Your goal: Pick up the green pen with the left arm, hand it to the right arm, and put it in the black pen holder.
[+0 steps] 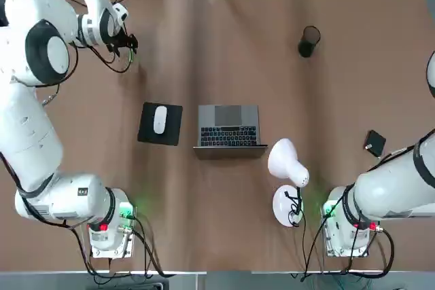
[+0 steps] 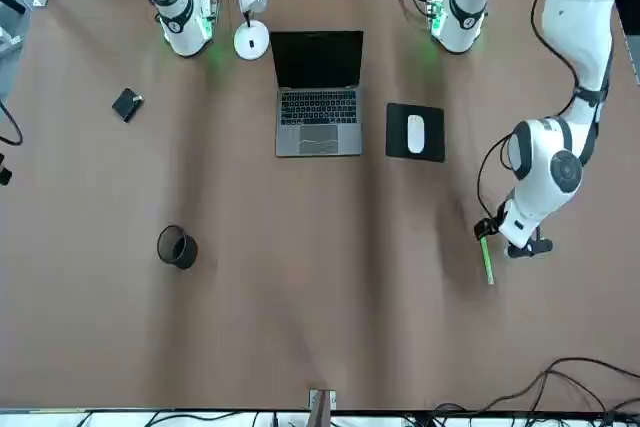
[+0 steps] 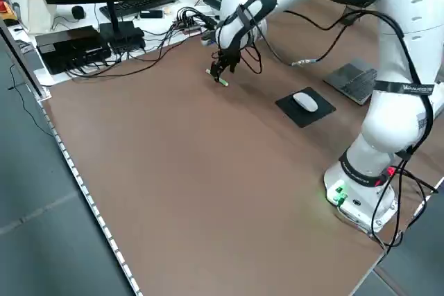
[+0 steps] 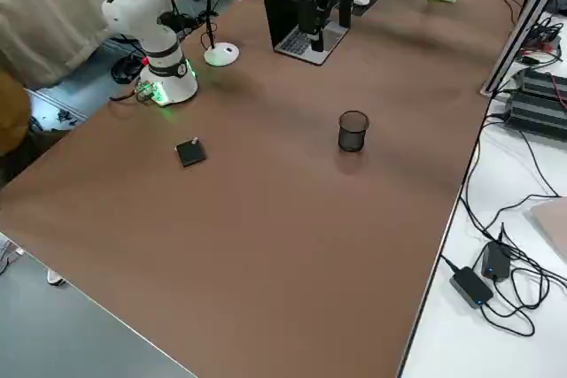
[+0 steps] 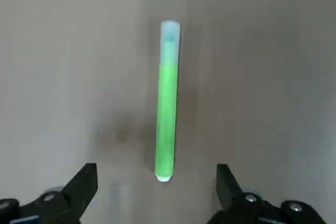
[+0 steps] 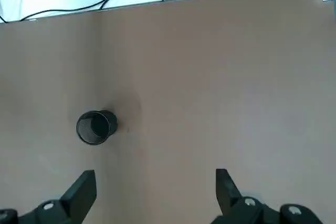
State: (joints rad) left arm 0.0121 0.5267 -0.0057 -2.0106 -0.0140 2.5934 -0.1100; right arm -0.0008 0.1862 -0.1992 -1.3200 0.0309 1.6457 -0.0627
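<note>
The green pen (image 5: 168,103) lay flat on the table's far left, ungrasped, the left gripper (image 5: 156,182) poised over it, jaws wide and empty. Farther right, the black pen holder (image 1: 309,41) waited; the right gripper (image 6: 155,187) hung back, jaws wide. Pickup, handover and drop-in all remained.

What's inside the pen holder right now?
Nothing visible in the pen holder: the right wrist view shows a dark, empty interior. The pen lies on the table, under the open left gripper.
</note>
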